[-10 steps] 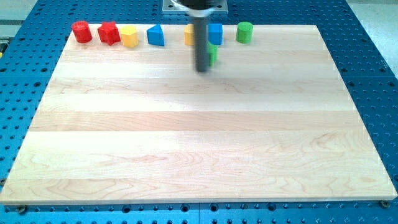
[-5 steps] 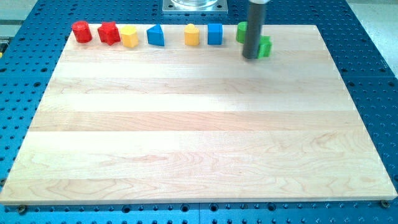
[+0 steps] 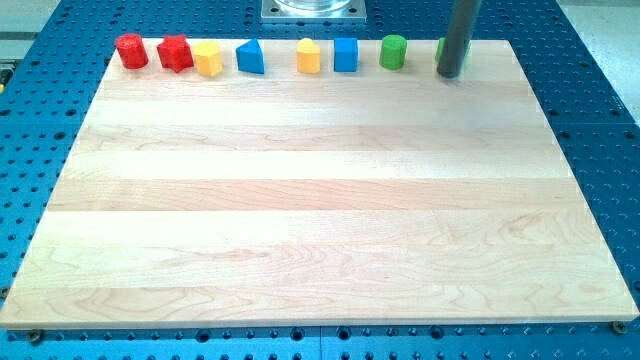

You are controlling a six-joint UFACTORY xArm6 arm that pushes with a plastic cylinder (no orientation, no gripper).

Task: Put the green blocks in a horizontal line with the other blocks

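Far edge of the wooden board carries a row, L to R: red cylinder, red block w/ an irregular outline, yellow block of unclear shape, blue triangular block, a second yellow block w/ rounded top, blue cube, green cylinder. All sit apart from each other except red block & first yellow one, which look to be touching. Blue perforated table surrounds the board; a metal base plate sits beyond the far edge.

My tip is at the far right end of the row, well right of the green cylinder. It's a bare rod, so no opening & it holds nothing. It stands right in front of a second green block, of which only slivers show at the rod's left and right sides; shape can't be made out, & can't tell if they touch. That block is roughly level w/ the row.
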